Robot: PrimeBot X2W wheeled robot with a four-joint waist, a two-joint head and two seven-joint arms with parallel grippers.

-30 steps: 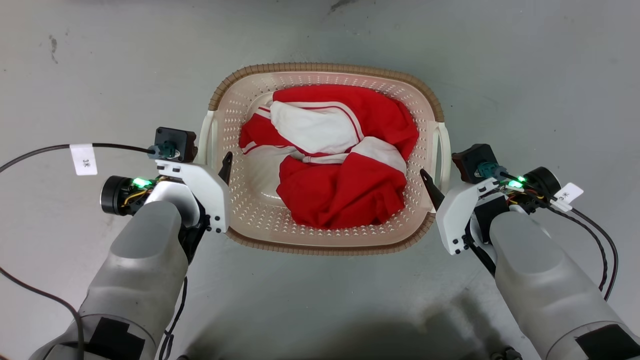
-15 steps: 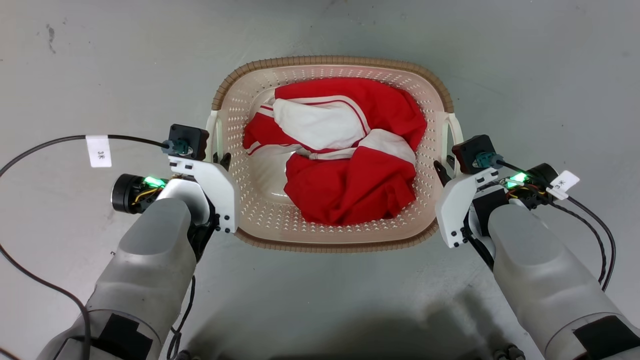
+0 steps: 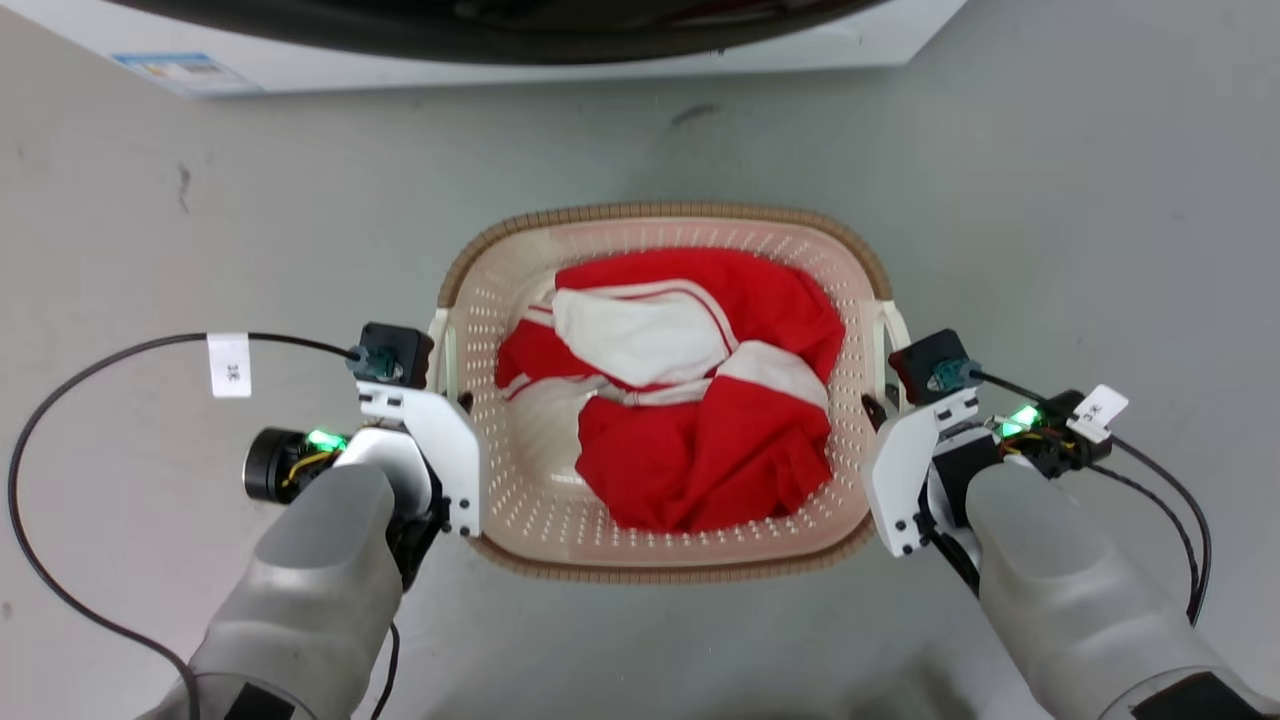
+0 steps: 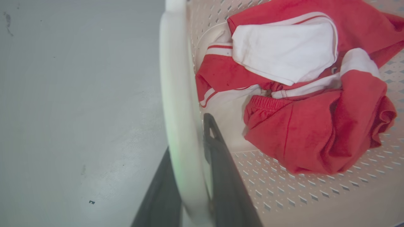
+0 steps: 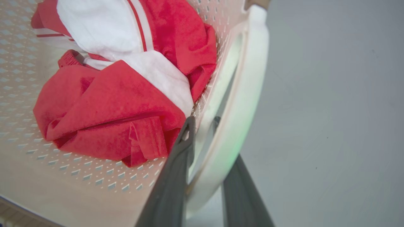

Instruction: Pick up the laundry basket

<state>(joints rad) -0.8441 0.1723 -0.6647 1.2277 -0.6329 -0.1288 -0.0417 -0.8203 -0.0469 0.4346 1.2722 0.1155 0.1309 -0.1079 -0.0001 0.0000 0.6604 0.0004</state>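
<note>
The laundry basket [image 3: 660,212], cream perforated plastic with a brown rim, sits between my two arms with red and white clothes [image 3: 690,400] inside. My left gripper [image 3: 452,400] is shut on its white left handle [image 3: 440,340]. In the left wrist view that handle [image 4: 176,94] runs between the two dark fingers of the left gripper [image 4: 189,135]. My right gripper [image 3: 880,405] is shut on the white right handle [image 3: 893,325]. The right wrist view shows the right gripper [image 5: 203,121] with one finger on each side of the handle [image 5: 249,82]. I cannot tell whether the basket is off the floor.
The white front of a washing machine [image 3: 500,40] with a dark door edge runs along the top of the head view. Grey floor [image 3: 1050,200] surrounds the basket. Black cables [image 3: 120,360] loop out from both wrists.
The head camera has shifted, bringing the washing machine into view. Both grippers have risen a little and closed onto the white handles.
</note>
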